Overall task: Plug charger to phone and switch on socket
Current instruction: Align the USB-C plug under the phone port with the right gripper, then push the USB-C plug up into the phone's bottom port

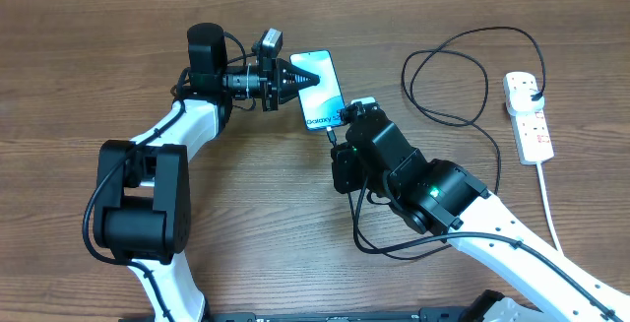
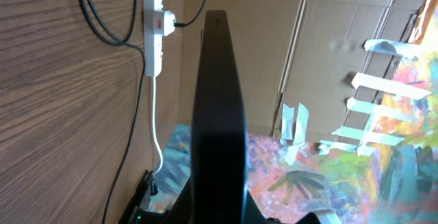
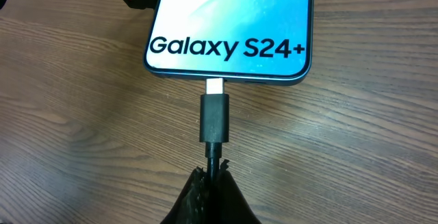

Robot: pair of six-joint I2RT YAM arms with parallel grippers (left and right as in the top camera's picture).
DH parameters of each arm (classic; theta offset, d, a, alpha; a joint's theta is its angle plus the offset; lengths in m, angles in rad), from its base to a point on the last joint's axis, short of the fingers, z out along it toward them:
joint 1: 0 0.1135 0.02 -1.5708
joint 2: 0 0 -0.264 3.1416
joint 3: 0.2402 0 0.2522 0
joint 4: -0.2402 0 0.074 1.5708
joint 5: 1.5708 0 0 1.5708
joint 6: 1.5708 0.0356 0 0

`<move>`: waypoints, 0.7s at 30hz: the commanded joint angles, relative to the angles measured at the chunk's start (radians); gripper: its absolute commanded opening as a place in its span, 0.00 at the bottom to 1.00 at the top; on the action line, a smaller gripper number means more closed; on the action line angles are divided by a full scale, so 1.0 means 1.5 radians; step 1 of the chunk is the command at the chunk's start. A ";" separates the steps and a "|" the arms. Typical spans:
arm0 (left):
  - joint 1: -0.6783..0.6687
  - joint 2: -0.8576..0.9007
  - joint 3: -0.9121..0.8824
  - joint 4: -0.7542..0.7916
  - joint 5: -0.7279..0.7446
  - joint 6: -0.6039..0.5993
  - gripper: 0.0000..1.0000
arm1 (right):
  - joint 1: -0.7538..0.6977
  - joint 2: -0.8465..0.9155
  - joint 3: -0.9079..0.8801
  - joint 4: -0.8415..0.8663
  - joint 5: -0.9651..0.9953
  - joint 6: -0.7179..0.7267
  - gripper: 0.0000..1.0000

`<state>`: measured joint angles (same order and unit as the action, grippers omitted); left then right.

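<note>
The phone (image 1: 321, 90) is held above the table, its light blue screen reading "Galaxy S24+" (image 3: 233, 18). My left gripper (image 1: 306, 78) is shut on the phone's left long side. In the left wrist view the phone shows edge-on as a dark bar (image 2: 219, 114). My right gripper (image 1: 341, 133) is shut on the charger cable just behind its plug (image 3: 213, 118). The plug's silver tip meets the port in the phone's near edge; how deep it sits I cannot tell. The black cable (image 1: 448, 71) loops to an adapter (image 1: 533, 92) in the white socket strip (image 1: 530, 123).
The strip's thick white cord (image 1: 547, 199) runs toward the table's front right. The strip (image 2: 154, 25) and cable (image 2: 102, 18) also show in the left wrist view. Cardboard and colourful clutter lie beyond the table edge.
</note>
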<state>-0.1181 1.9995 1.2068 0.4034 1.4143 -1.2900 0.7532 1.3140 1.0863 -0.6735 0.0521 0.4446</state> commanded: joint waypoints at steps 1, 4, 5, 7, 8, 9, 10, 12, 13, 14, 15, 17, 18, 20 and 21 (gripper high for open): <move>-0.005 0.002 0.017 0.003 0.034 -0.019 0.04 | 0.003 0.004 0.018 0.005 0.007 -0.004 0.04; -0.005 0.002 0.017 0.003 0.034 -0.023 0.04 | 0.003 0.004 0.018 0.005 0.007 -0.004 0.04; -0.005 0.002 0.017 0.003 0.034 -0.025 0.04 | 0.003 0.004 0.018 0.005 0.007 -0.004 0.04; -0.005 0.002 0.017 0.003 0.035 -0.033 0.04 | 0.003 0.004 0.018 0.006 0.007 -0.004 0.04; -0.005 0.002 0.017 0.003 0.036 -0.033 0.04 | 0.003 0.004 0.018 0.007 0.007 -0.004 0.04; -0.005 0.002 0.017 0.003 0.036 -0.033 0.04 | 0.003 0.004 0.018 0.008 0.007 -0.004 0.04; -0.006 0.002 0.017 0.003 0.036 -0.033 0.04 | 0.003 0.004 0.018 0.010 0.007 -0.004 0.04; -0.007 0.002 0.017 0.003 0.036 -0.033 0.04 | 0.003 0.004 0.018 0.010 0.010 -0.004 0.04; -0.008 0.002 0.017 0.003 0.036 -0.032 0.04 | 0.003 0.004 0.018 0.011 0.012 -0.004 0.04; -0.009 0.002 0.017 0.003 0.036 -0.030 0.04 | 0.003 0.004 0.018 0.011 0.013 -0.004 0.04; -0.012 0.002 0.017 0.003 0.037 -0.014 0.04 | 0.003 0.004 0.018 0.012 0.017 -0.005 0.04; -0.014 0.002 0.017 0.003 0.041 -0.004 0.04 | 0.003 0.004 0.018 0.014 0.017 -0.005 0.04; -0.014 0.002 0.017 0.003 0.047 -0.002 0.04 | 0.003 0.004 0.018 0.016 0.018 -0.005 0.04; -0.014 0.002 0.017 0.004 0.057 0.014 0.04 | 0.003 0.004 0.018 0.017 0.025 -0.005 0.04; -0.014 0.002 0.017 0.004 0.060 0.019 0.04 | 0.003 0.004 0.018 0.017 0.027 -0.005 0.04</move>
<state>-0.1184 1.9995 1.2068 0.4038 1.4258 -1.3102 0.7536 1.3167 1.0863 -0.6655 0.0570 0.4442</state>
